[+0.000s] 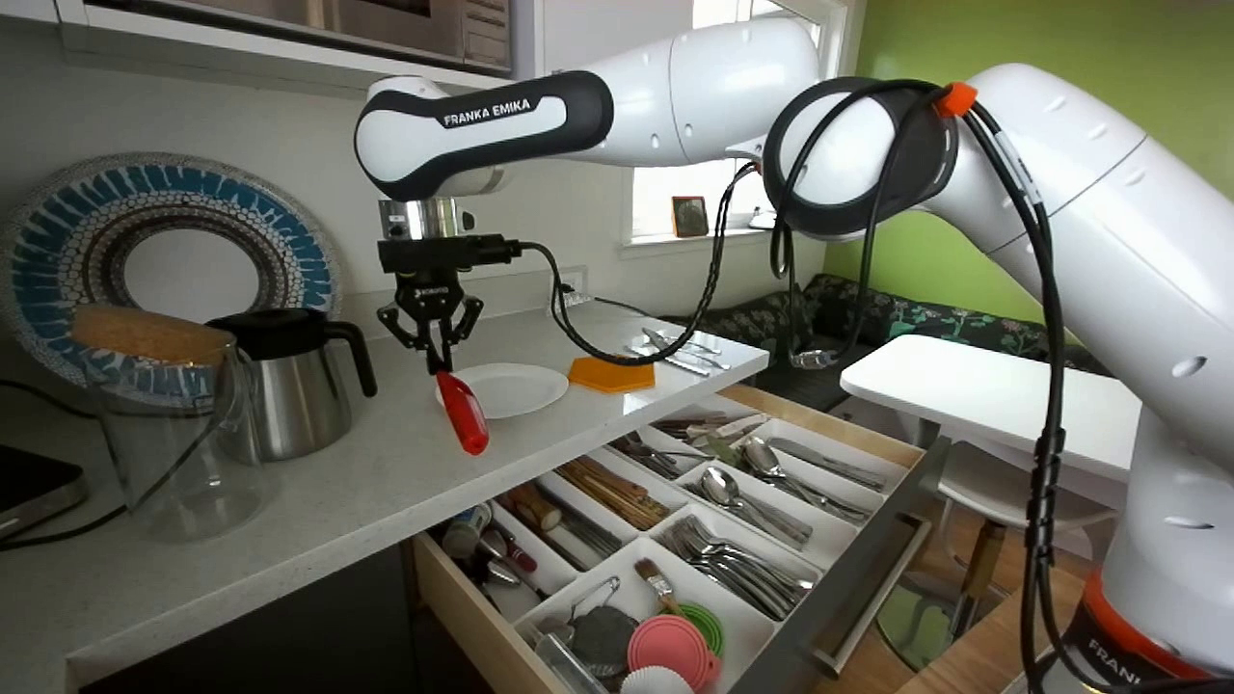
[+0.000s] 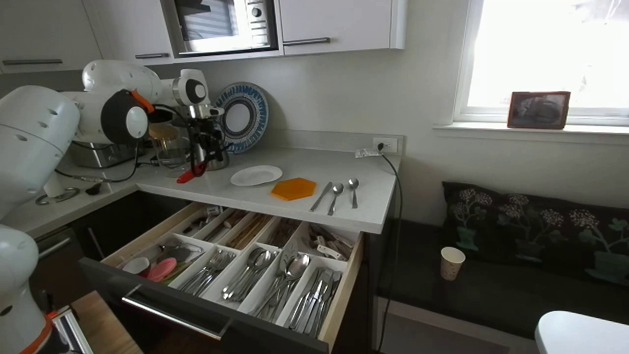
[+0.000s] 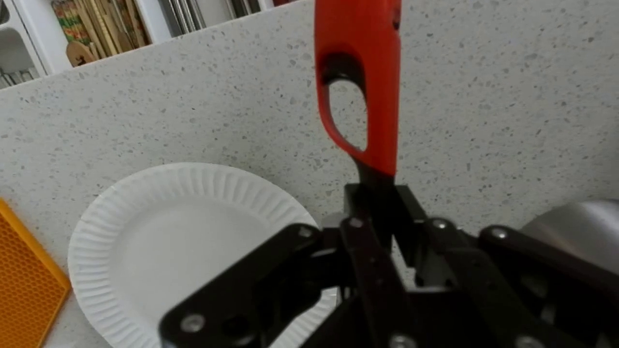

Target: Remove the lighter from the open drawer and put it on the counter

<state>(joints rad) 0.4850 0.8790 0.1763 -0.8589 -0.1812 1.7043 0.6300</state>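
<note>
Wood-sided drawer (image 1: 458, 602) sat open up front, forks (image 1: 737, 562) and all, then the red utility lighter (image 1: 465, 414) hung tilted over the counter (image 1: 395, 482), pincer (image 1: 441, 362) nipped on its black end, paper plate (image 1: 523, 387) just past it, big blue-patterned disc (image 1: 174, 185) propped at the back

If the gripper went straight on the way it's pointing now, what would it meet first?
Most likely the counter: the gripper points down at it, and the red lighter it holds would probably touch first. The plate lies close to that line, so depth leaves some doubt.
</note>
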